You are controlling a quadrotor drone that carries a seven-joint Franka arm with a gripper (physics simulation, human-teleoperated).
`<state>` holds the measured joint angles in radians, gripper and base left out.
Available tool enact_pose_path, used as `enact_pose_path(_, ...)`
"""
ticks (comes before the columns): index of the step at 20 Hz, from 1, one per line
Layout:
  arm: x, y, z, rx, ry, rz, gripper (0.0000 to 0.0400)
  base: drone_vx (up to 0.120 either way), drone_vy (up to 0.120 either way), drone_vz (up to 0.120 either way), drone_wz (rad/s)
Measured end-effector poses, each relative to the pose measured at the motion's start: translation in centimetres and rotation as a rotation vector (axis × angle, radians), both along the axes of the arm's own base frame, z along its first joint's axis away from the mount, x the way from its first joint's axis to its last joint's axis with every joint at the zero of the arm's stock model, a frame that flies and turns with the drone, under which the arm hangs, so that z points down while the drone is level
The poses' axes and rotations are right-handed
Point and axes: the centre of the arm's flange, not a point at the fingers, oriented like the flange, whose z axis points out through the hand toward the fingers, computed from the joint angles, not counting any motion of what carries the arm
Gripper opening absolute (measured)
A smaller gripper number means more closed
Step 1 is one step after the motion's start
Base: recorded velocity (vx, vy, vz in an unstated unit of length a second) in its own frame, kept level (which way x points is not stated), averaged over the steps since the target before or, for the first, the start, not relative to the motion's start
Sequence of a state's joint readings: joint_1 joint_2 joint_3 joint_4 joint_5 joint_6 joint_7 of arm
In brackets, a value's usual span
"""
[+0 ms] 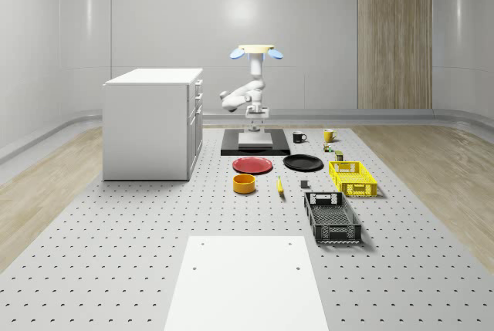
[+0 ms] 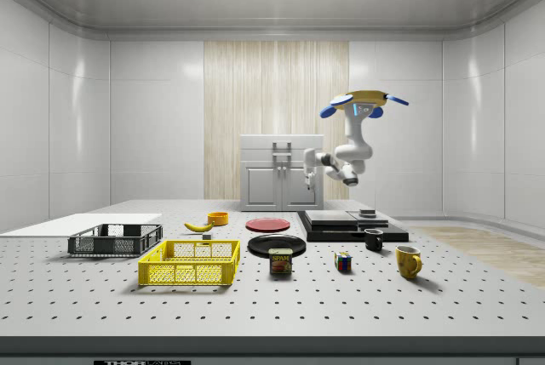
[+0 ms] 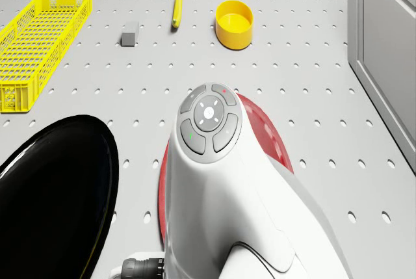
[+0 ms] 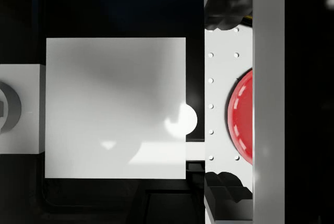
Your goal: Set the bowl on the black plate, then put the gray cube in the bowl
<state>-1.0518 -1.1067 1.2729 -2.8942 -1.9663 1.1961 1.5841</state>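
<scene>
Yellow bowl (image 1: 244, 184) beside red plate (image 1: 252, 165).

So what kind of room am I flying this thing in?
Most likely a simulated lab test cell: a large perforated optical-bench style table carries loose test props such as a yellow crate and a black plate, with bare panelled walls around. The drone hovers over a black pad.

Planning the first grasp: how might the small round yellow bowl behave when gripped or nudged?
The yellow bowl looks rigid, with upright walls suited to a rim pinch. Its broad flat base suggests sliding rather than tipping. Its glossy surface may be slippery.
</scene>
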Motion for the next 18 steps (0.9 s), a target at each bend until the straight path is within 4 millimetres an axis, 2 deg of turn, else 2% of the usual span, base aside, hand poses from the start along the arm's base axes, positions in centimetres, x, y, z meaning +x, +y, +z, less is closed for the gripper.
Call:
enact_pose_path(3,0.0,-0.03,0.0,-0.003,0.0,0.0,0.04,0.12,-0.107,-0.12,0.0)
enact_pose_path(7,0.0,-0.04,0.0,-0.004,0.0,0.0,0.04,0.12,0.0,-0.08,0.0)
enact_pose_path(18,0.0,-0.05,-0.01,-0.006,0.0,0.0,0.04,0.12,0.0,-0.113,0.0)
